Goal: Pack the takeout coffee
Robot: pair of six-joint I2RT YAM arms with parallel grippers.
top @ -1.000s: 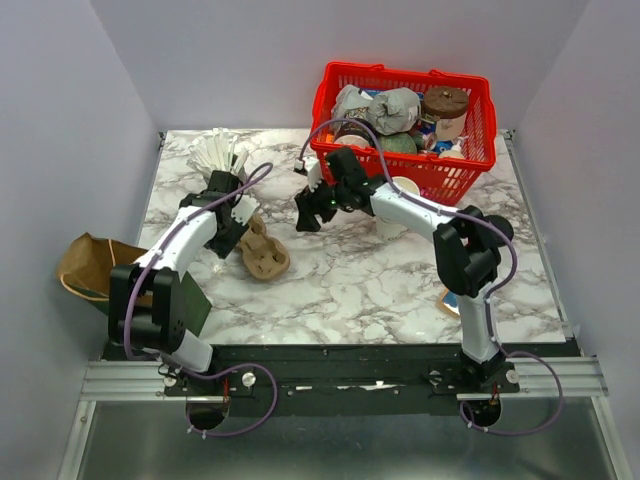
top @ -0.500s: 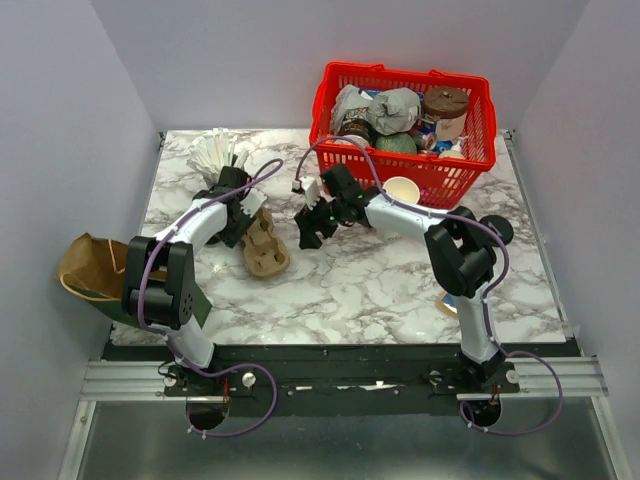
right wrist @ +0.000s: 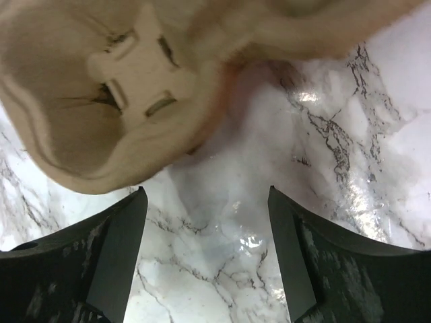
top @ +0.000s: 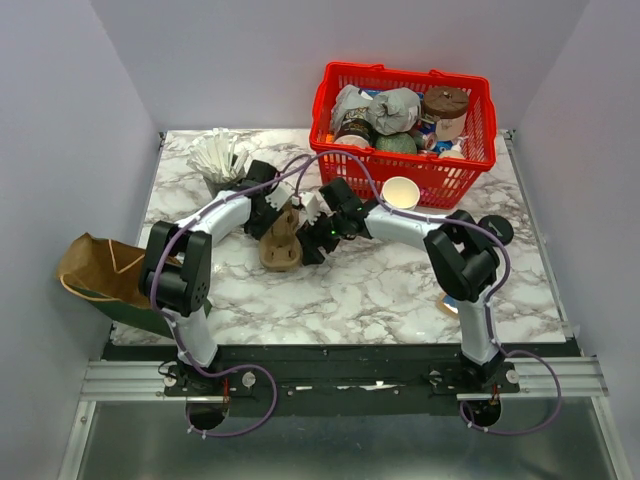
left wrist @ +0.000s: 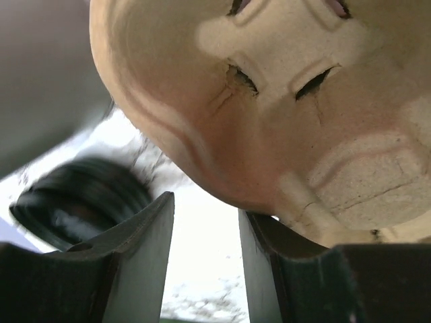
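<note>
Cup carrier [top: 281, 243] lies on marble table [top: 380, 290], 9 o'clock of centre. Left gripper [left wrist: 205, 205] at its 10 o'clock, jaws half apart against the rim; grip cannot be told. Right gripper [right wrist: 205, 195] at its 3 o'clock, spread wide, holding nothing.

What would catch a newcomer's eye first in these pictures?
Probably the red basket at the back of the marble table, heaped with mixed items. Next, the left gripper and the right gripper flank the brown pulp cup carrier at mid-table.
</note>
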